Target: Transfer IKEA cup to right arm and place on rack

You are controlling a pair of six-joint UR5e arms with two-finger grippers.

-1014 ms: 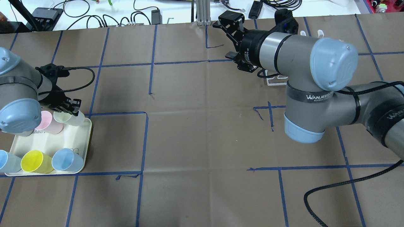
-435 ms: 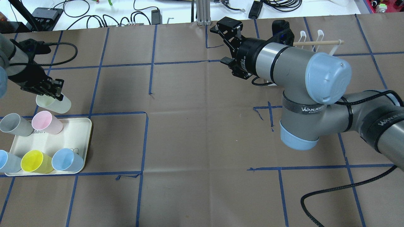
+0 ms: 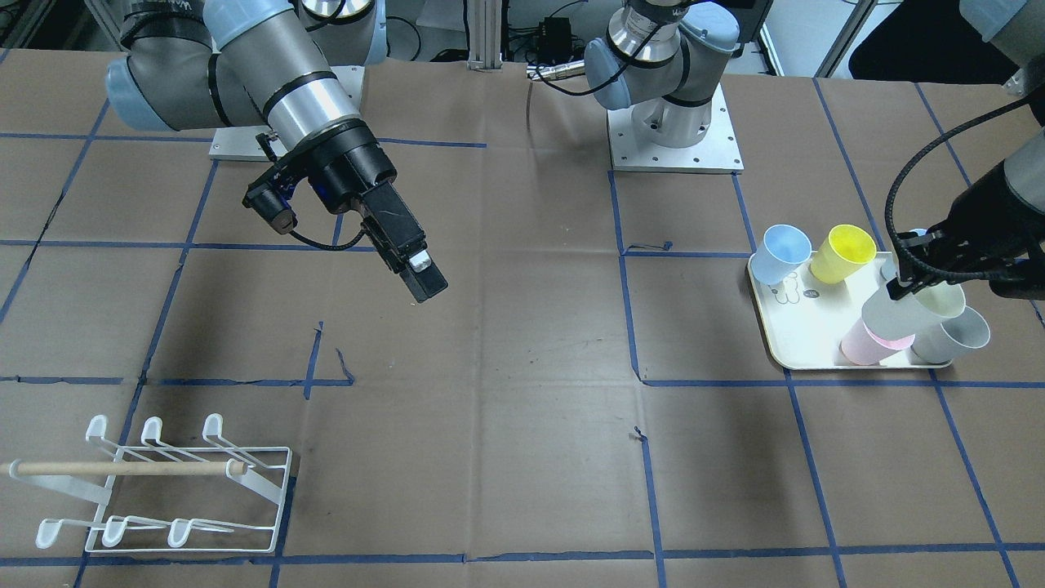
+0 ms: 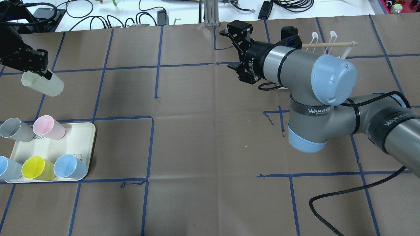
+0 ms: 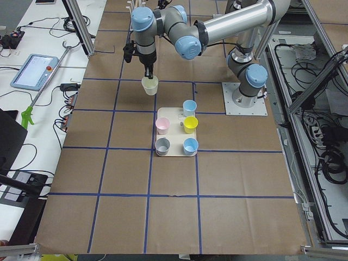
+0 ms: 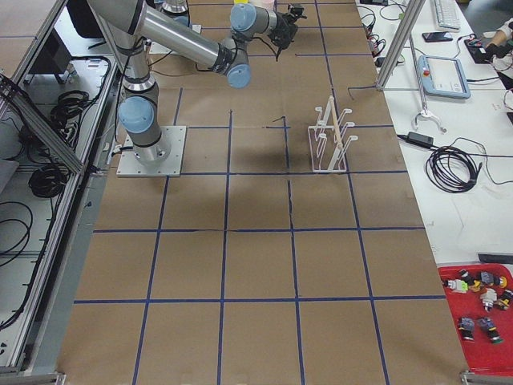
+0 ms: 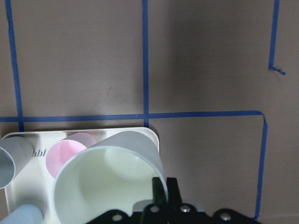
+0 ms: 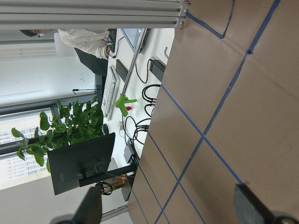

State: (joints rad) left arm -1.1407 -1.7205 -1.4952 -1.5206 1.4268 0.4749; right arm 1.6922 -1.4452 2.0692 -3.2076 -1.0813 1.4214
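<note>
While the left gripper (image 4: 42, 67) pinches the pale green IKEA cup (image 4: 44, 87) by its rim, the right gripper (image 4: 231, 49) gapes wide, empty.
Seen from overhead, the cup hangs tilted at 12 o'clock from the cream tray (image 4: 89, 137), which holds a grey cup (image 4: 14, 129), a pink cup (image 4: 49, 127), a yellow cup (image 4: 37, 167) and two blue cups (image 4: 69, 166). The right arm's strap (image 4: 323, 109) reads WANJEED, and the rack (image 3: 122, 468) lies at its gripper's 3 o'clock.

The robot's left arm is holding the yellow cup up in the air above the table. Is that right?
Not quite. The left gripper is holding the pale green cup up above the table, not the yellow one. The yellow cup sits on the tray. The overhead exterior view shows it.
</note>
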